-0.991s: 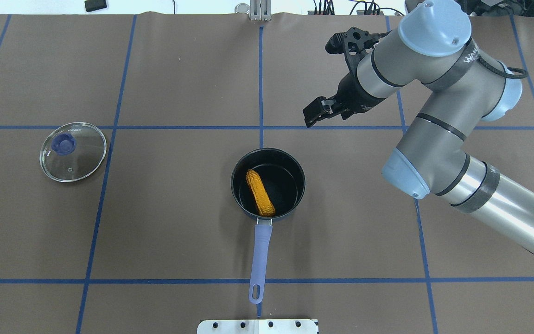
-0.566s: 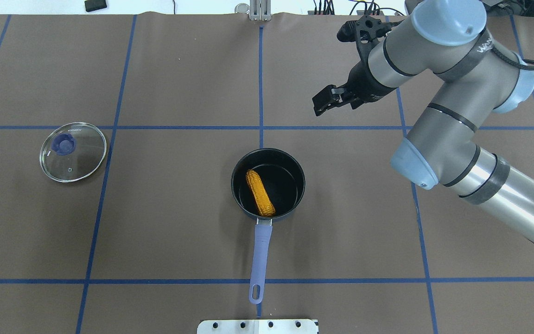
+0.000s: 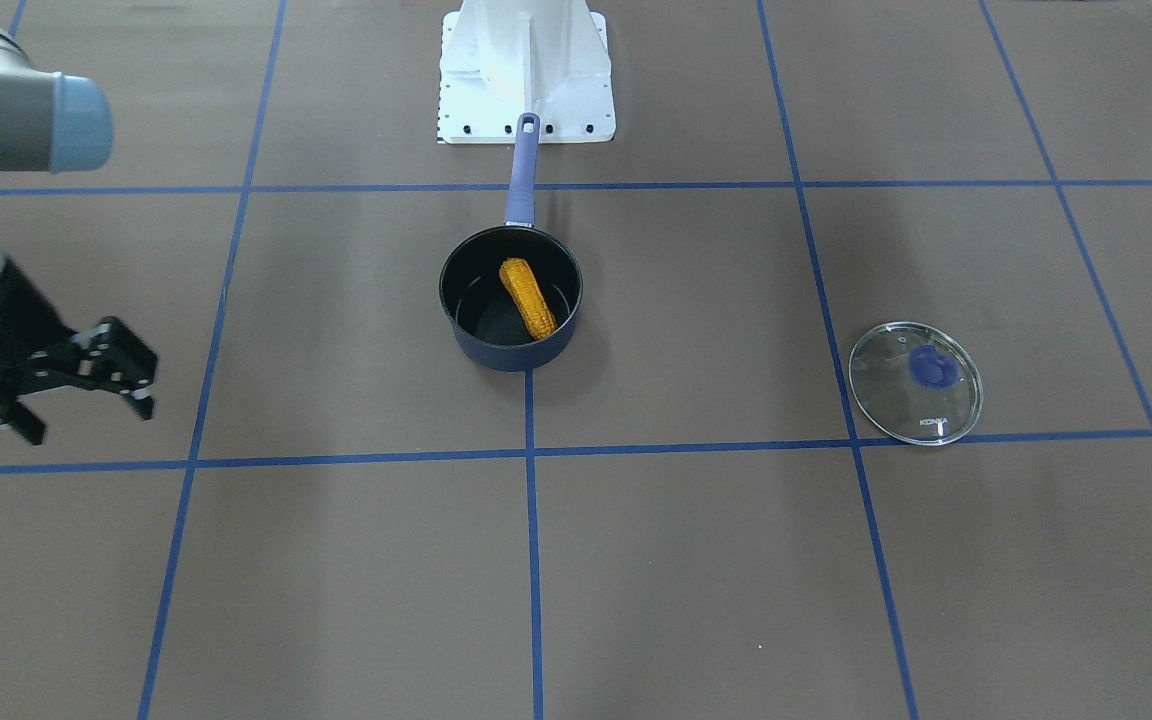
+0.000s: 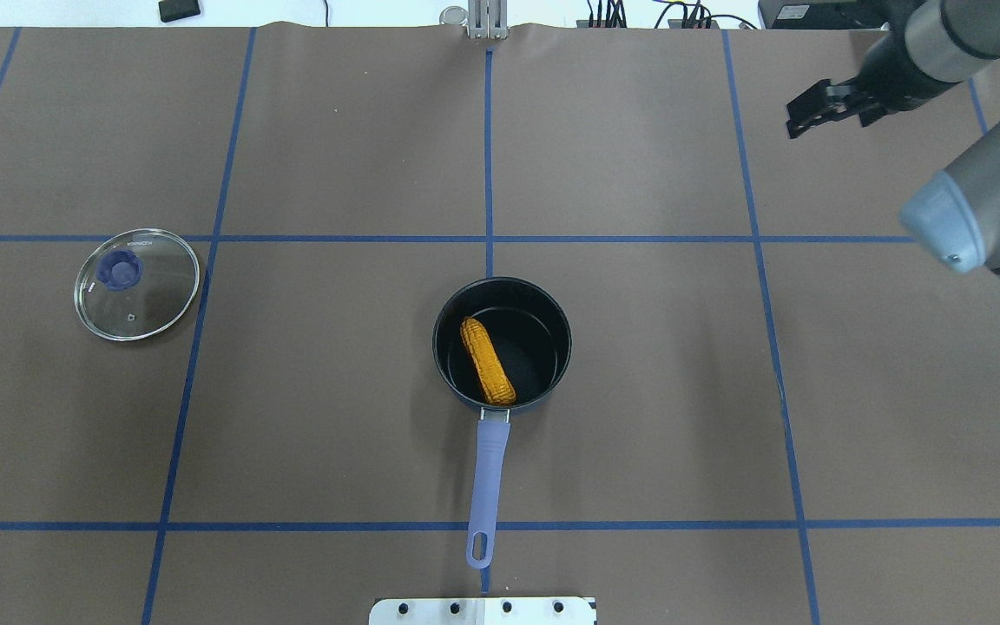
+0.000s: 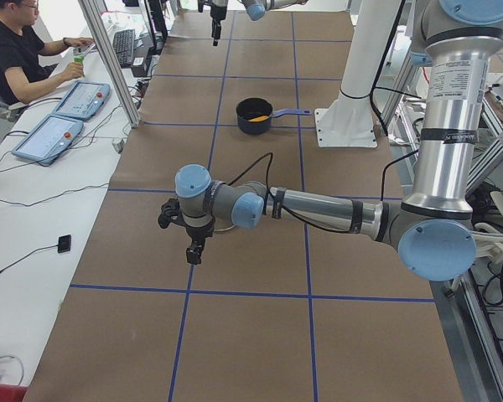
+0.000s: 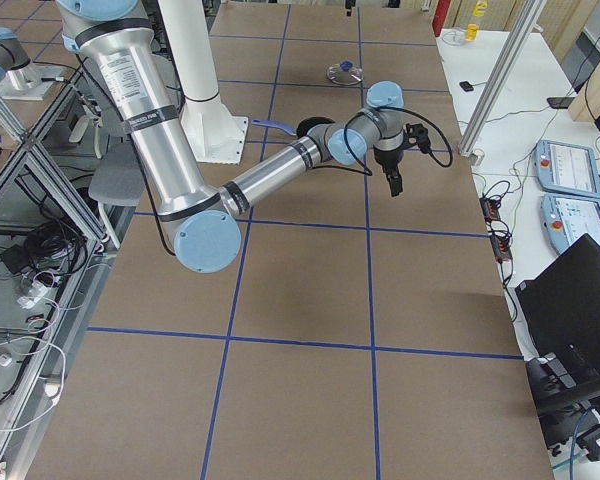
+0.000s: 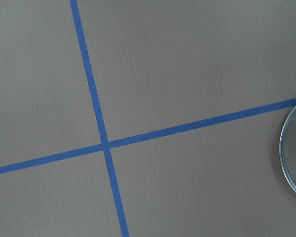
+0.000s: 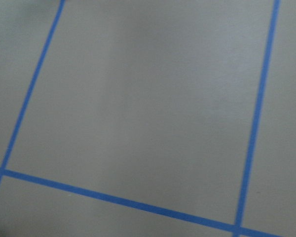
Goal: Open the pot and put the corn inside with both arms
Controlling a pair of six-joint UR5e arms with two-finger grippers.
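Hovering well apart from the pot (image 4: 437, 347) — right jaws spread, empty.

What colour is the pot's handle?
The pot's handle is purple-blue, seen best in the overhead exterior view.

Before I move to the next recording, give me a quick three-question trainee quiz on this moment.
1. True or false: the corn lies inside the pot.
2. The glass lid is: A) on the pot, B) lying apart from the pot, C) held in a gripper.
3. Fill in: the right gripper is ____ and holds nothing.
Key: 1 true; 2 B; 3 open.
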